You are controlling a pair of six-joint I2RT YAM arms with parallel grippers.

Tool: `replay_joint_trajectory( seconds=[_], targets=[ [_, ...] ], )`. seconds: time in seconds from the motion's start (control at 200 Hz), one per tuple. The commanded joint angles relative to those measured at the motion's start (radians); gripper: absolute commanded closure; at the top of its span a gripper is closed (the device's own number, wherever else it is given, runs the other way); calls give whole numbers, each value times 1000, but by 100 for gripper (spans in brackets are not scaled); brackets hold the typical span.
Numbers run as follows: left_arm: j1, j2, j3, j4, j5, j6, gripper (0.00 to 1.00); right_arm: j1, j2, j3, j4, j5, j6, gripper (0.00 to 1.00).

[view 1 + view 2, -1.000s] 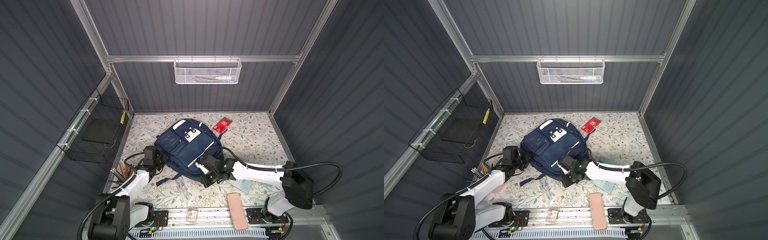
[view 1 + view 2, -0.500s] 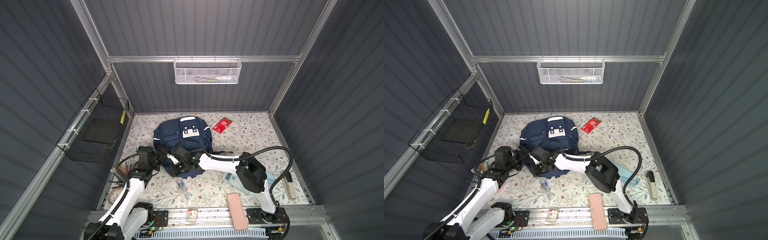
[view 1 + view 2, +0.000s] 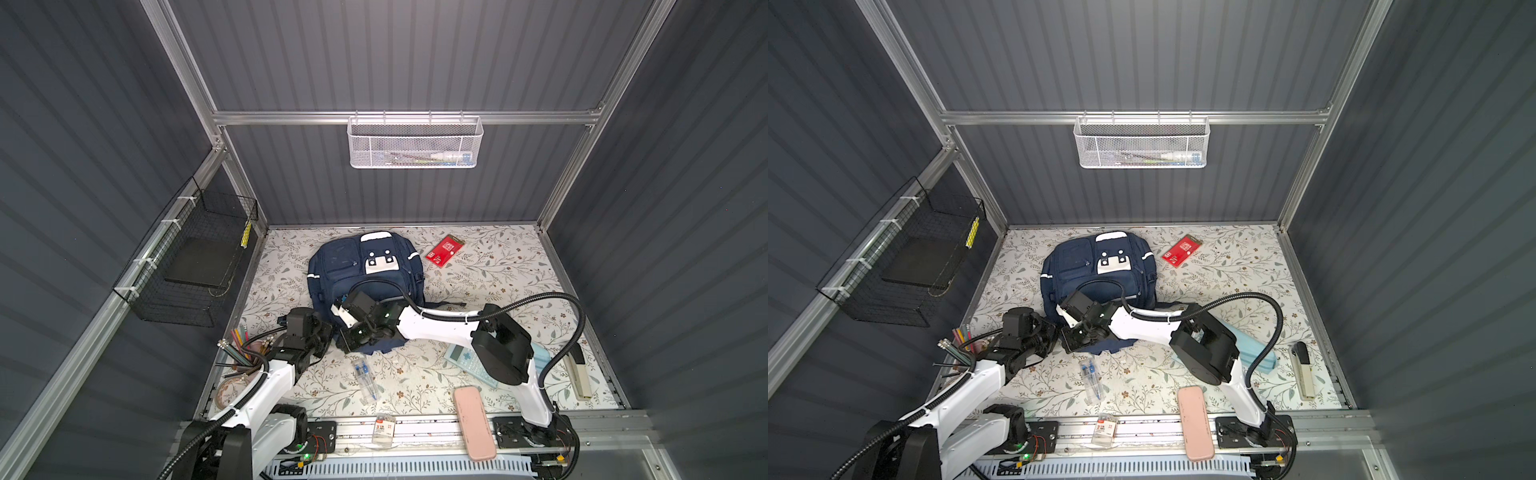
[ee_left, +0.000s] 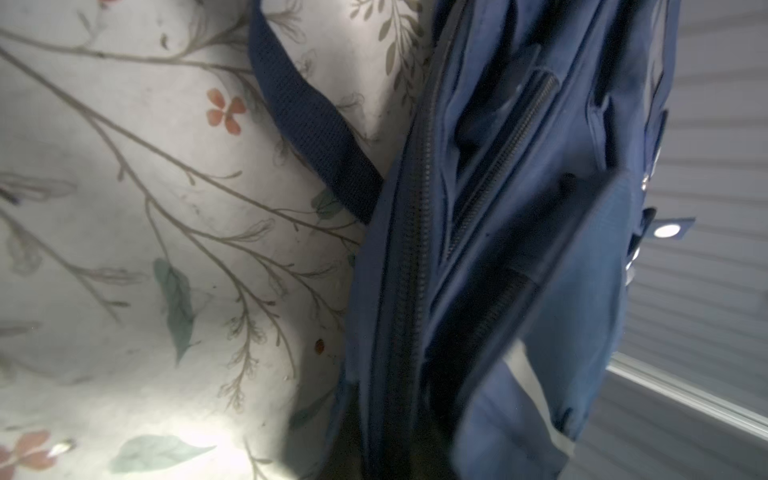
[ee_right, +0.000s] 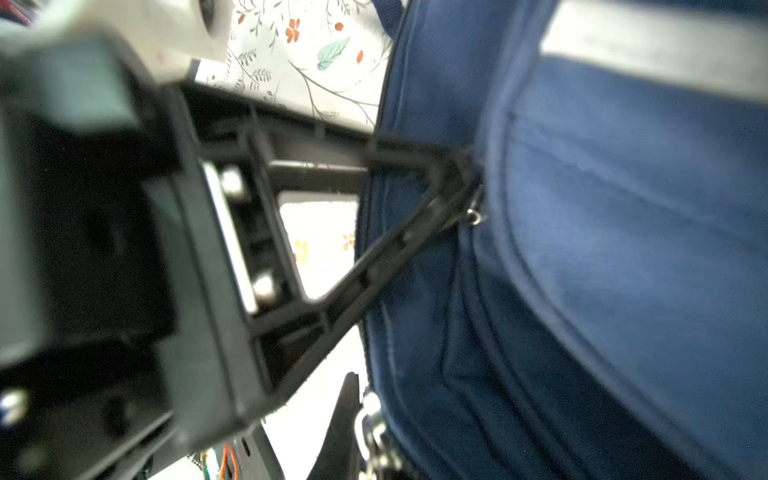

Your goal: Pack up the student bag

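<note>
Clenching now after gaping earlier, the left hand (image 3: 326, 334) is sitting beside the student bag (image 3: 353, 266); the right hand (image 5: 463, 178) is still pinching it.

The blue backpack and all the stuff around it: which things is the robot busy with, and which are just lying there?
Busy with:
- student bag
- right gripper, pinched shut at the bag's zip
- left gripper, shut, close beside the bag

Just lying there for now:
- red packet
- pack of pens
- pink case
- calculator
- stapler
- pencil cup
</note>
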Motion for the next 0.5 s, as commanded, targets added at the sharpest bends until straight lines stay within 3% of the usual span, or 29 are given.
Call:
replay_joint_trajectory(
  seconds=[0.0,0.31,0.495],
  targets=[
    [-5,-21,2,-21,-35,37,100,-14,-64,-17,-42,-11,-41,100],
    [-4,-3,31,-14,-22,63,100,-126,-349,-409,-153,53,-84,100],
    [-4,1,61,-35,-22,76,100,-269,-519,-637,-155,56,-127,100]
  ],
)
